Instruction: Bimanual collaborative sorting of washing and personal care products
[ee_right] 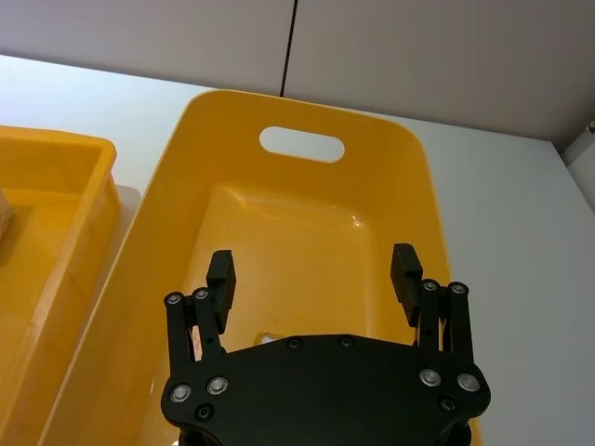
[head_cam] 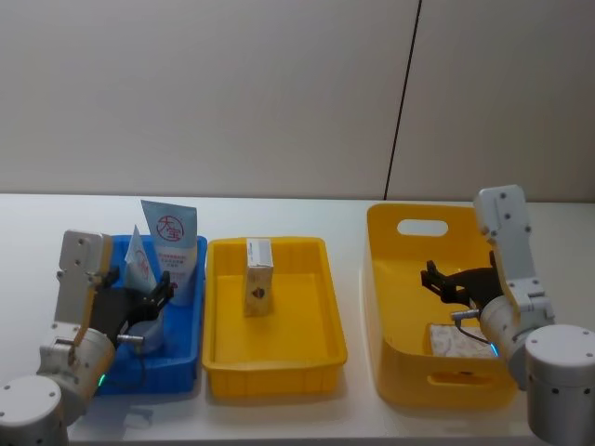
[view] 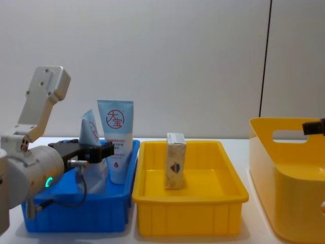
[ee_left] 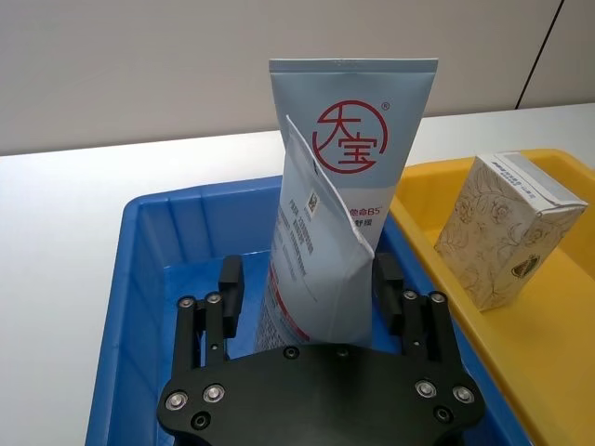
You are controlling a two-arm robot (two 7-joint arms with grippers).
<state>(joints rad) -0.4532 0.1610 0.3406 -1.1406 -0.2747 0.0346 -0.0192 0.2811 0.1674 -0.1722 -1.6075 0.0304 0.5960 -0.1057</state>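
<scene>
Head view takes in the white surface (head_cam: 279, 209) and the three containers lined up along it, apparently one for each kind of product. A deep yellow bin (head_cam: 390, 307) with handle slots sits on the robot's right, a shallow yellow tray (head_cam: 274, 372) in the middle and a blue tray (head_cam: 167, 372) on the left. Two tubes stand upright in the blue tray. The taller tube (head_cam: 172, 246) is toward the far end, and the nearer tube (head_cam: 139, 265) tilts just in front of it, probably propped by that lean. One carton (head_cam: 258, 277) stands on end in the middle of the yellow tray (its diamond logo faces the robot), and a second carton (head_cam: 456, 342) lies flat at the near end of the bin. The left hand (ee_left: 309, 279) is released and reaches low into the blue tray. Its fingers stand on either side of the nearer tube, one seemingly against it and the other with a gap, so nothing is clamped. The right hand (ee_right: 313, 269) is released too, and empty. It hangs above the bin's floor near the flat carton, well placed to drop or fetch cartons there.
</scene>
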